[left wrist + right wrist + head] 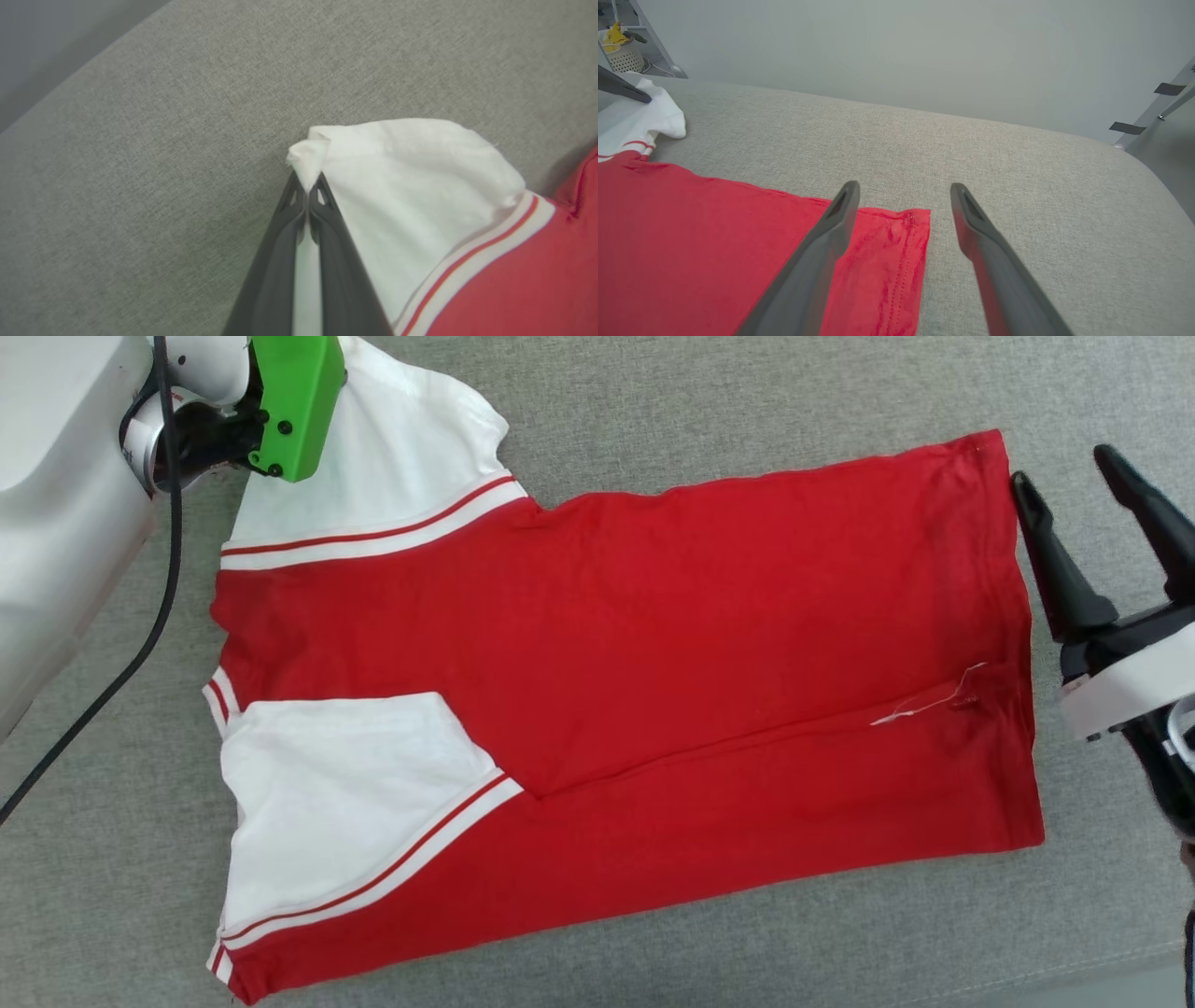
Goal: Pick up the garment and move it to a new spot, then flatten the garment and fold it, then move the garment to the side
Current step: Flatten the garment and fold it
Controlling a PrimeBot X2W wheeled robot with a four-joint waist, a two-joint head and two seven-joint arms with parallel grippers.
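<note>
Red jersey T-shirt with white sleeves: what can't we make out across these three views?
Head view: a bright green plastic cover hides the fingers of the left gripper, shut on a white sleeve.
Underside of the red jersey T-shirt: hidden by its own folded cloth, every view.
Right wrist view: shirt cut off by left and bottom edges; yellow contents of the pale woven basket too small to identify.
Head view's right edge cuts off the wrist of the open right gripper.

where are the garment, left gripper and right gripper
garment [653, 644], head view, middle of the red body
left gripper [307, 187], left wrist view, between fingertips shut on white sleeve
right gripper [904, 186], right wrist view, gap between open fingertips
</note>
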